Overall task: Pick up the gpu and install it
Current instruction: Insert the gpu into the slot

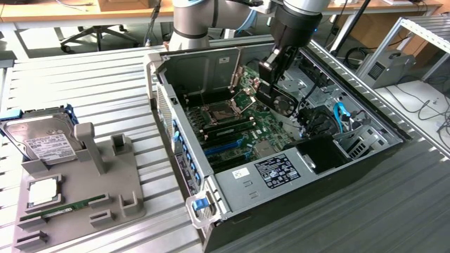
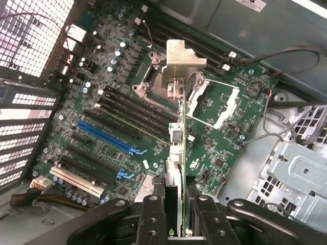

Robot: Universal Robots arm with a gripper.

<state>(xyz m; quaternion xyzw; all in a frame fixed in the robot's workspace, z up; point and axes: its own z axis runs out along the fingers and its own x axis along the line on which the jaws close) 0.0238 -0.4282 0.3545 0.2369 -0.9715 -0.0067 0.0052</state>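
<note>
My gripper [image 1: 271, 78] hangs inside the open computer case [image 1: 281, 174], shut on the gpu [image 1: 284, 102]. The card's black fan cooler faces the exterior camera. It is held on edge above the green motherboard [image 1: 239, 126], apart from it. In the wrist view the gpu [image 2: 177, 148] runs edge-on away from my gripper [image 2: 178, 224]. Its silver bracket [image 2: 182, 58] is at the far end, over the CPU socket area. The black fingers [image 2: 153, 217] clamp the card from both sides. The blue expansion slots [image 2: 110, 137] lie on the motherboard [image 2: 219, 127], off to one side of the card.
A grey fixture tray [image 1: 105, 195] at the exterior view's left carries a hard drive [image 1: 42, 139], a CPU [image 1: 43, 192] and a RAM stick [image 1: 63, 210]. The robot base [image 1: 191, 21] stands behind the case. A drive cage [image 2: 301, 168] and cables [image 1: 342, 116] crowd the case's far side.
</note>
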